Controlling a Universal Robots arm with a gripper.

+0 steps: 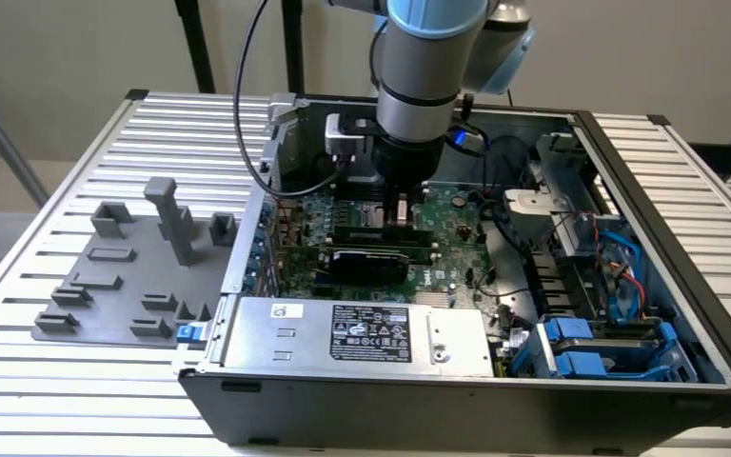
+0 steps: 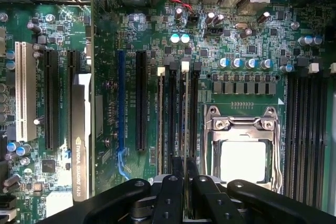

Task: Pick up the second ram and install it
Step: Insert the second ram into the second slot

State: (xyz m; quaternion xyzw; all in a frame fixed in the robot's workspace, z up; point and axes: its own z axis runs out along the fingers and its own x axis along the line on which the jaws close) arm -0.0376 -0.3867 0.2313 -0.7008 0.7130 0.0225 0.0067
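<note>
The second ram point(image 2: 185, 108) is a thin green stick seen edge-on. It runs along one of the memory slots next to the CPU socket point(image 2: 242, 153). My gripper point(image 2: 184, 174) is shut on the stick's near end, black fingers point(image 2: 170, 192) pressed to both sides. I cannot tell whether the stick sits in the slot or just above it. Another stick point(image 2: 161, 119) stands two slots over. In the exterior view my gripper point(image 1: 399, 217) points straight down at the motherboard point(image 1: 448, 214) inside the open case, with the second ram point(image 1: 363, 232) under it.
A graphics card point(image 2: 79, 145) stands in a slot beside the memory slots. The power supply point(image 1: 365, 333) and blue drive bays point(image 1: 594, 347) fill the case's near side. A grey holder tray point(image 1: 125, 276) lies on the slatted table at the exterior view's left. Cables point(image 1: 531, 257) cross the case.
</note>
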